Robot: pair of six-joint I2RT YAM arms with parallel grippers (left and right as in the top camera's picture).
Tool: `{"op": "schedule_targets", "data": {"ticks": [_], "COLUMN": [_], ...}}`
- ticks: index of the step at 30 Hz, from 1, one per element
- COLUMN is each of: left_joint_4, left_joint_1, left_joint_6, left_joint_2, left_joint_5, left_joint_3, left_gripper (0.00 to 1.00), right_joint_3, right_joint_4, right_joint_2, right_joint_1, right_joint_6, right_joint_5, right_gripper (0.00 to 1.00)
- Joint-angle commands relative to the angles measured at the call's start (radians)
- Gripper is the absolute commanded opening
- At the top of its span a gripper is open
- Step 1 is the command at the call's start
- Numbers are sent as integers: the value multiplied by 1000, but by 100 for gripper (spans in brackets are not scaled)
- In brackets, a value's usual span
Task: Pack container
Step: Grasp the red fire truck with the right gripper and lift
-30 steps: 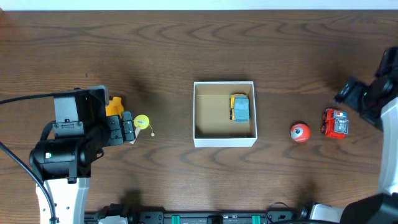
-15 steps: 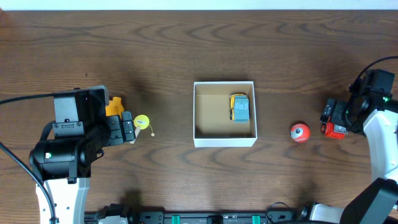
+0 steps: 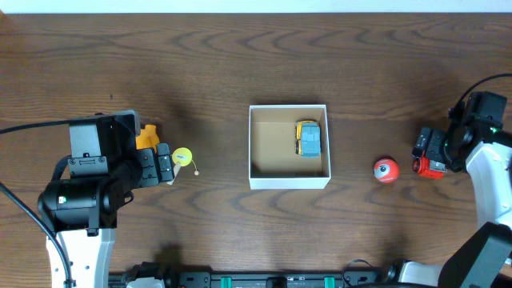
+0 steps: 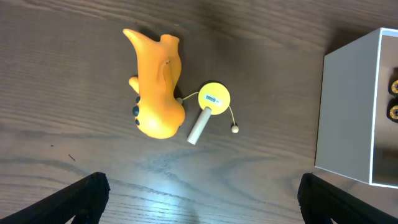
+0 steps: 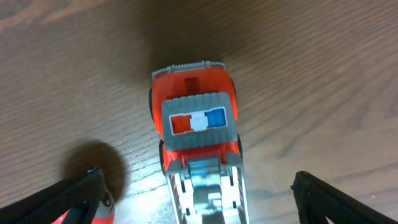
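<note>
container [image 3: 288, 182] sits at the middle of the wooden table [image 3: 240, 56], open side up, with a blue and yellow toy car [image 3: 309, 138] against its right wall and the left part of its tan floor bare. the step in hand looks like picking up the red toy truck [image 5: 199, 143], which lies well to the right of the box, just past a red ball [image 3: 386, 170].

the right gripper [image 5: 199, 180] hangs above the truck with its jaws spread wide, one finger on each side of the body and nothing between them but air. the truck's length runs between the fingers, so closing would pinch it across its width, which is the better grip. to do this well, centre the jaws over the grey roof section, come straight down, and close on the flat sides rather than the wheels, which may roll or twist. lift high enough to clear the ball and the box wall, then set it in the bare left part.

the left gripper [image 4: 202, 186] is also spread and empty, above an orange toy [image 4: 155, 87] and a yellow disc on a stick [image 4: 213, 98].
</note>
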Motion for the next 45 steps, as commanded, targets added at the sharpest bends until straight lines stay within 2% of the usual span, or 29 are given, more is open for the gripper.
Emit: {"op": "schedule_targets", "data": {"ticks": [1, 11, 15, 23, 26, 38, 45], "left_joint_4": [-3, -3, -3, -3, -3, -3, -3], "left_joint_1": [3, 3, 3, 3, 3, 3, 3], "left_joint_6": [-9, -9, -9, -9, -9, -9, -9], "left_joint_2": [-2, -2, -2, -2, -2, -2, -2], "left_joint_5": [-4, -4, -4, -4, -4, -4, -4], "left_joint_3": [17, 17, 17, 17, 17, 17, 17], "left_gripper": [98, 98, 98, 98, 98, 98, 98], "right_joint_3": [-8, -8, -8, -8, -8, -7, -7], "right_joint_4": [12, 54, 65, 74, 77, 78, 81], "right_joint_2": [40, 112, 130, 163, 163, 163, 163], "right_joint_1": [-8, -9, -8, -8, -8, -8, -8], "right_joint_6": [-16, -44, -60, -60, -60, -59, -59], "right_joint_5": [-5, -42, -65, -64, -64, -65, -65], "right_gripper": [99, 99, 95, 78, 67, 42, 32]}}
